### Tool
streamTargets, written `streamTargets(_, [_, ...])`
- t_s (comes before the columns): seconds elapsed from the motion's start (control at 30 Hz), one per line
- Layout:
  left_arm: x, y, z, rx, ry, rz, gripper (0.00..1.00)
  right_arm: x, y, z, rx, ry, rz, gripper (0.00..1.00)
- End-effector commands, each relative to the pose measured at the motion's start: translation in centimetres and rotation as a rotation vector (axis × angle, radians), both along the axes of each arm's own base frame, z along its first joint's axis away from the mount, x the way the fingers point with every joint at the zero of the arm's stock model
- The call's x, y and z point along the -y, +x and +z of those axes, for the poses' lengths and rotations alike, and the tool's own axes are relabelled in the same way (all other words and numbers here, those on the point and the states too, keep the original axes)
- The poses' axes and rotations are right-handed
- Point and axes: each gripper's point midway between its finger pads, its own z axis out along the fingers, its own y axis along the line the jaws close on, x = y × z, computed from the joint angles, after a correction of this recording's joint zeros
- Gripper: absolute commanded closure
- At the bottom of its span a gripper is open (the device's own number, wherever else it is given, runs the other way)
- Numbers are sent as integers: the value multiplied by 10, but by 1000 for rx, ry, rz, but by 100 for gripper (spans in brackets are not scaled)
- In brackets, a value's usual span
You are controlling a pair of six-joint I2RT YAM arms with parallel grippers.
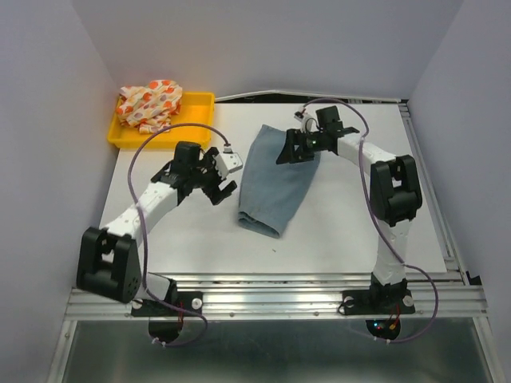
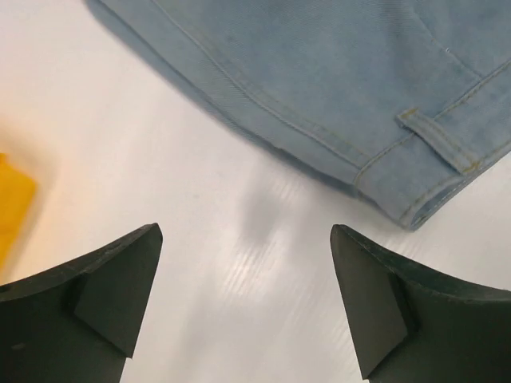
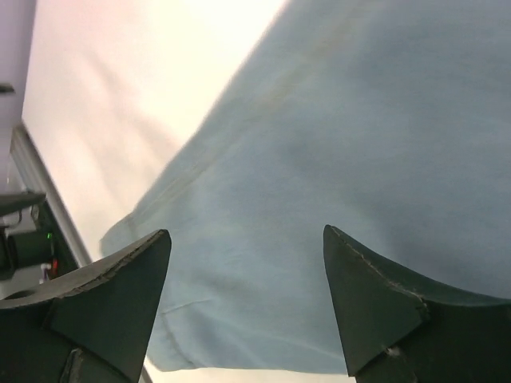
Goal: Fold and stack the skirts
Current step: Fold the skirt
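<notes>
Denim skirt (image 1: 275,182) lies folded mid-table; I see my left gripper (image 1: 223,187) spread wide, empty, just left of it, my right gripper (image 1: 292,155) likewise agape over its far end. Spotted skirt (image 1: 150,104) sits bunched in the far-left yellow tray (image 1: 197,108)

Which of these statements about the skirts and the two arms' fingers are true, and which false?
1. The spotted skirt lies bunched in the yellow tray. True.
2. The denim skirt is stacked on the spotted skirt. False: it lies by itself on the table, apart from the tray.
3. The left arm's fingers are clamped on the denim skirt. False: they stand open over bare table, beside the skirt's edge.
4. The right arm's fingers are open above the denim skirt. True.
</notes>
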Motion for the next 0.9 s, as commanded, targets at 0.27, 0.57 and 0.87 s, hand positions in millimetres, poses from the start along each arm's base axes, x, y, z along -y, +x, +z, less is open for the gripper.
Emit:
streamTargets(0.27, [-30,-42,-5,721,369,-445,1,-91,-105,-25,-45,-84,255,22])
streamTargets(0.57, [23,-72,-26,891,309,-555,1,-83,-118,-96,-168,-185,243,32])
streamTargets(0.87, [51,-93,-55,931,293,-647,2,-77,-128,-117,-211,-205,261,34])
